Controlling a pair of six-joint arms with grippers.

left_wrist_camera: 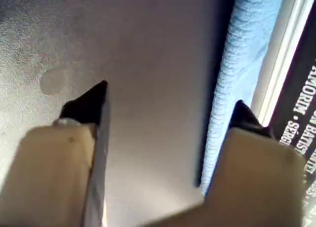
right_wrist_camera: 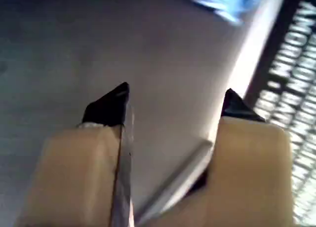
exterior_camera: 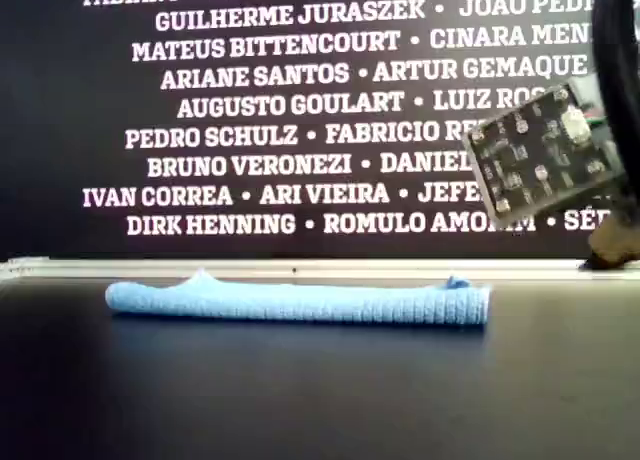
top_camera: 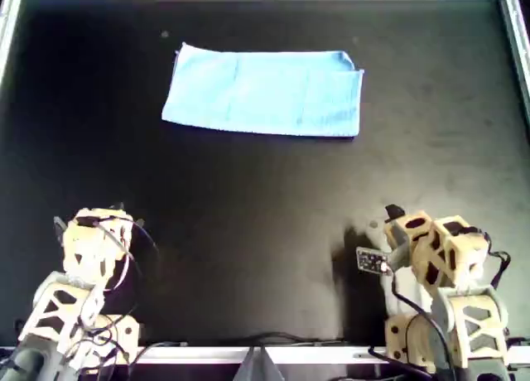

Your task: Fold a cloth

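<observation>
Arms: two tan arms sit at the near edge of the black table in the overhead view, one at about 7 o'clock, the other at about 5 o'clock; the wrist views do not show which is first and which is second.
My first gripper: spread open with nothing between its dark fingertips — only bare table surface beneath, and the cloth lies beyond the tips, apart from them.
My second gripper: likewise parted and empty, over bare table; a blurred scrap of blue shows far past its tips.
Circuit board: a small board juts from the arm at 5 o'clock in the overhead view; in the exterior view a studded board hangs at about 2 o'clock.
Cloth: light blue, ribbed, lying flat as a long rectangle toward 12 o'clock on the table, well apart from both arms; from the side it reads as a low, doubled band.
Rim: a pale metal edge runs just behind the cloth.
Backdrop: a dark wall of white printed names — farthest of all.
</observation>
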